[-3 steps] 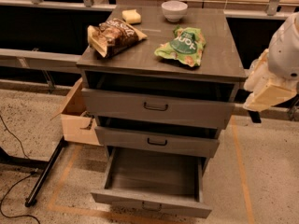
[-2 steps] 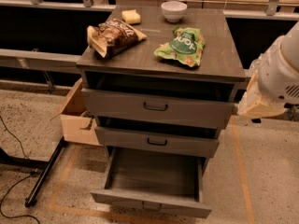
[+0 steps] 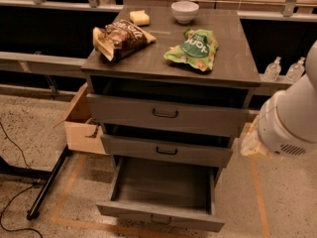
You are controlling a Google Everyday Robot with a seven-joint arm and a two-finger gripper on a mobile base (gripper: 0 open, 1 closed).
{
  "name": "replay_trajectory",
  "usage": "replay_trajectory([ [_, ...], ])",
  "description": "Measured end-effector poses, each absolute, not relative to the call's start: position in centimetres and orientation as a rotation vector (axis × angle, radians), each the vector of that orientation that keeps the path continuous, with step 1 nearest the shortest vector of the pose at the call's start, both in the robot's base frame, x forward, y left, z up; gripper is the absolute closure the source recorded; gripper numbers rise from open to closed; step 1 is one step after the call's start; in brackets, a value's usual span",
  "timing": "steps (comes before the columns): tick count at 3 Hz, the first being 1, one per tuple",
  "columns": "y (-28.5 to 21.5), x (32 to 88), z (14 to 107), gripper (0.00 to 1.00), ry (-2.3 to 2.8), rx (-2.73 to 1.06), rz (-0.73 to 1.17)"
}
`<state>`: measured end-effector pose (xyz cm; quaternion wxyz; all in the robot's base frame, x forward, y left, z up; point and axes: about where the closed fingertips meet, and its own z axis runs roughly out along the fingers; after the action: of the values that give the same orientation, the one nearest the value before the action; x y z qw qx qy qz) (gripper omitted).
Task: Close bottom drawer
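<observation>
Bottom drawer (image 3: 161, 188) pulled out over speckled floor (image 3: 29, 120), end effector (image 3: 249, 143) right of cabinet (image 3: 159, 51), state unclear

At lower centre the bottom drawer (image 3: 159, 216) stands pulled far out, with the middle drawer (image 3: 166, 151) and top drawer (image 3: 166, 114) above it slightly out. The cabinet top (image 3: 233, 58) carries a brown snack bag (image 3: 119, 37), a green chip bag (image 3: 194, 48), a white bowl (image 3: 184, 11) and a yellow sponge (image 3: 139, 18). At the right edge, the gripper (image 3: 249, 144) shows partly behind the white arm (image 3: 292, 118).

drawers 3: top drawer (image 3: 166, 114), middle drawer (image 3: 166, 151), bottom drawer (image 3: 158, 217) | bags 2: brown bag (image 3: 121, 37), green bag (image 3: 194, 48) | white bowl (image 3: 184, 11) 1 | yellow sponge (image 3: 140, 18) 1 | plastic bottles (image 3: 272, 68) 2 | cardboard box (image 3: 79, 128) 1 | gripper (image 3: 249, 144) 1, far right, beside middle drawer
</observation>
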<state>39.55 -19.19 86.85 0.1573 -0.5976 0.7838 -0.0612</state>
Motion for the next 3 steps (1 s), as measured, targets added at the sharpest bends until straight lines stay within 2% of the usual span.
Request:
replay_trajectory([
  [2,-18.5,40.5,78.7,1.0,2.131,-1.797,-0.165],
  [3,-18.5,40.5,78.7,1.0,2.131,-1.797,-0.165],
])
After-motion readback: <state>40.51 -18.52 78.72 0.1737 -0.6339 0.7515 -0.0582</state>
